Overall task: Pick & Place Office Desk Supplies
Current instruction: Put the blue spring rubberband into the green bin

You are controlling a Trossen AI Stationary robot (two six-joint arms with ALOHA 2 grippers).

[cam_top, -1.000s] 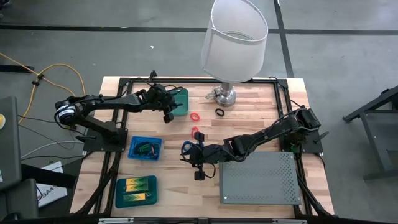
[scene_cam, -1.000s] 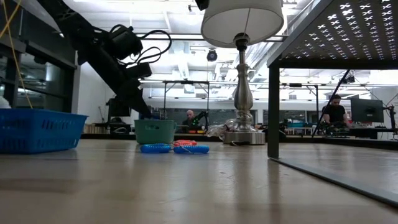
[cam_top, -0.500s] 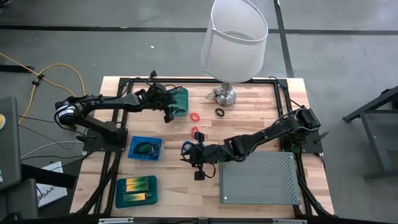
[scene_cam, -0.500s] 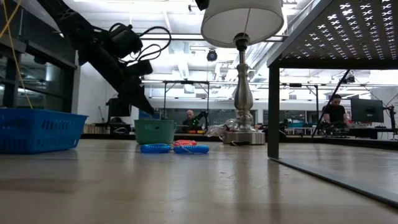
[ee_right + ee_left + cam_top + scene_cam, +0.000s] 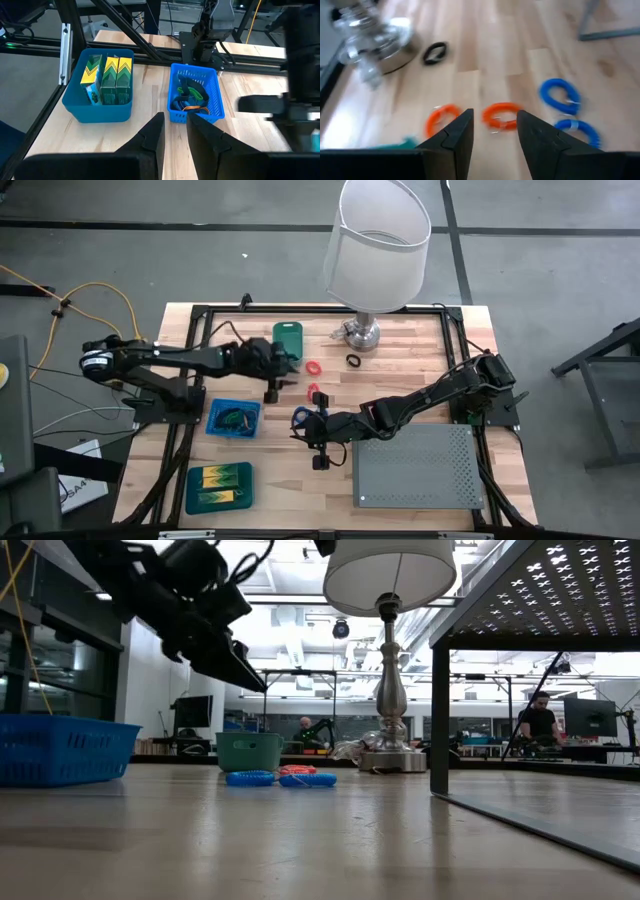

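The left arm has swung away from the green bin (image 5: pixel 287 332) toward mid-counter (image 5: pixel 400 370), and its left end effector (image 5: pixel 494 131) now hovers with fingers parted and empty above the coils. Directly ahead of it lie two orange rings (image 5: pixel 501 115), with two blue rings (image 5: pixel 560 95) beyond and a black ring (image 5: pixel 435 52) near the lamp base (image 5: pixel 375 40). To do this pick well, centre the fingers over one orange ring, descend straight, and straddle its rim, not both rings together. The right end effector (image 5: pixel 173 131) waits high, its fingers slightly apart, holding nothing, facing the blue basket (image 5: pixel 196 95).
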